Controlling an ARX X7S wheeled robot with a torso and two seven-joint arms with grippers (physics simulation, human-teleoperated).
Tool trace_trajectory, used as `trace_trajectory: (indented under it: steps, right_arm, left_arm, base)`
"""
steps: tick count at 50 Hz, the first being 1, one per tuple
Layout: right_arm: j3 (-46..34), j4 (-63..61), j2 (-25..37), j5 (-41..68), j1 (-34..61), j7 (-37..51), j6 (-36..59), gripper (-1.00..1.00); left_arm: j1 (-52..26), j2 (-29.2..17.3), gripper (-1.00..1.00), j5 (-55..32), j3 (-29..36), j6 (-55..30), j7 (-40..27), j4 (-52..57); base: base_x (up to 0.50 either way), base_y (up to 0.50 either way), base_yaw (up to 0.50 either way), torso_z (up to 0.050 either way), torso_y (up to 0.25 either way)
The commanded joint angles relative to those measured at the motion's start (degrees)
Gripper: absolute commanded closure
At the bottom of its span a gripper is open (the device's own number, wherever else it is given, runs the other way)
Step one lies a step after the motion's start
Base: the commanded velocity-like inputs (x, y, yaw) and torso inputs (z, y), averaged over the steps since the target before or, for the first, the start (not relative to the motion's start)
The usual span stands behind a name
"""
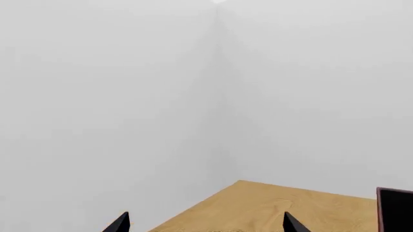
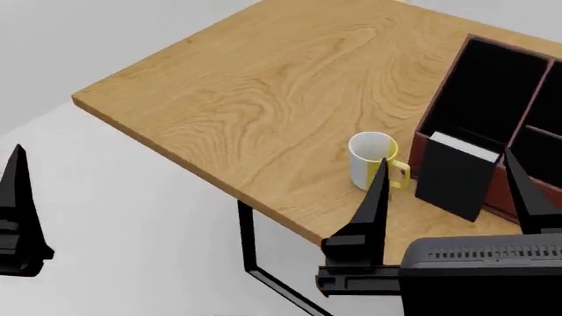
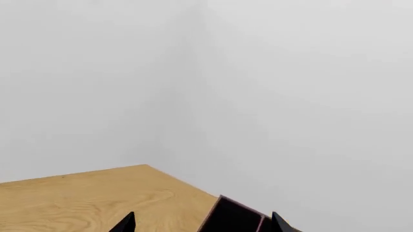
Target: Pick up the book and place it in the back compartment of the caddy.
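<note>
On the table (image 2: 263, 85) the book (image 2: 457, 172) stands upright against the caddy (image 2: 443, 99) front wall, beside a mug (image 2: 370, 158), while the right gripper (image 2: 452, 187) fingers are spread apart and empty

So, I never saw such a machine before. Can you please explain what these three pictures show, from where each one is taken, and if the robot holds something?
This is a simulated two-armed robot. The middle picture comes from its head, looking down at a wooden table. The black spikes are finger tips: the right gripper is open and holds nothing; only one finger of the left gripper shows there.

On the table stand a white and yellow mug, a black book upright against a dark red caddy.

The other two pictures come from cameras on the wrists. They mostly see the pale wall, a table corner and the caddy's edge. The left gripper is open and empty too.
</note>
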Motion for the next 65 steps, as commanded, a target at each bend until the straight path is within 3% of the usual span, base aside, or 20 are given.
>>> trace_trajectory:
  steps: [1,11,16,22,54,65]
  right_arm:
    - [-0.3,-0.3,0.2,0.8,0.6,0.7,0.2,-1.0]
    - [-0.2,-0.8,0.5,1.8,0.8,1.5,0.0,-1.0]
    - [2.1,0.6,0.3,3.2,-1.4,-0.4,-4.4,-1.0]
    - [-0.5,-0.3,1.5,2.8,0.8,0.2,-1.1,-1.0]
    - [0.0,0.5,2.0,4.3,-0.2,0.0,-4.4,-1.0]
    - [-0.2,-0.2,2.6,3.6,-0.6,1.3,-4.9,-1.0]
  left_arm:
    - [0.2,-0.2,-1.0,0.4,0.6,1.3,0.2,-1.1]
    - [0.2,-0.5,-1.0,0.1,0.7,1.0,-0.1,-0.5]
    - [0.2,-0.6,-1.0,0.0,0.8,0.8,-0.4,-0.2]
    - [0.2,-0.8,-1.0,-0.6,0.6,0.3,-0.7,0.4]
    - [-0.1,-1.6,-1.0,-1.4,1.3,0.0,-1.5,0.6]
    - [0.2,-1.8,-1.0,-1.5,1.3,0.4,-1.7,0.6]
  base:
    - [0.0,0.0,0.5,0.0,0.0]
    - [0.0,0.0,0.5,0.0,0.0]
    - [-0.11,0.13,0.3,0.0,0.0]
    - [0.01,0.0,0.0,0.0,0.0]
    - [0.34,-0.37,0.0,0.0,0.0]
    - [0.41,0.04,0.0,0.0,0.0]
